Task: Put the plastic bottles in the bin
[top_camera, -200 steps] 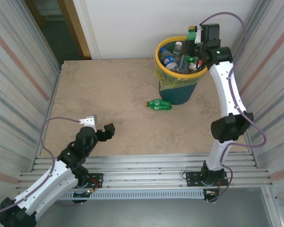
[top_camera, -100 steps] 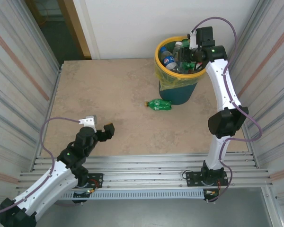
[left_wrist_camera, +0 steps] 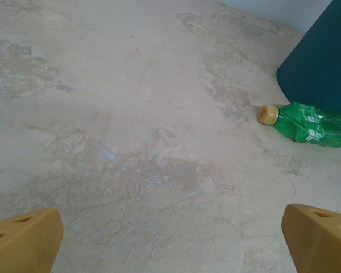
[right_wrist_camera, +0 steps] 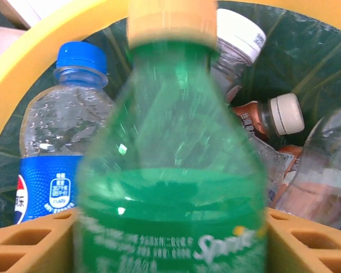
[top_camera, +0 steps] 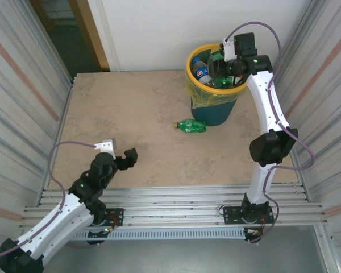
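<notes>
Right gripper (right_wrist_camera: 170, 242): a second ago it stood at the right-hand rim of the bin (top_camera: 216, 114), at the upper right of the overhead view. It has since moved inward and now hangs over the open mouth. In the right wrist view a green bottle (right_wrist_camera: 170, 170) fills the centre of the frame between the two orange fingers (right_wrist_camera: 28, 244), cap uppermost and blurred. The jaws flank it closely, but they are opening and have just let go.

Beyond the green bottle, the inside of the bin shows a blue-capped bottle (right_wrist_camera: 62, 142) at left and a white-capped brown bottle (right_wrist_camera: 273, 116) at right, with clear ones around them. The contents reach high toward the yellow rim (right_wrist_camera: 45, 45).

Left gripper (top_camera: 119, 149): at lower left of the overhead view, unmoved over the last second. It is spread wide with nothing between the fingers.

Outstanding item: one loose green bottle (left_wrist_camera: 310, 125) lies on its side on the table (top_camera: 131, 108), just beside the base of the bin and in the same place as before.

Assessment: the released bottle is dropping into the bin. Once it lands, the task appears to lack only the loose bottle.
</notes>
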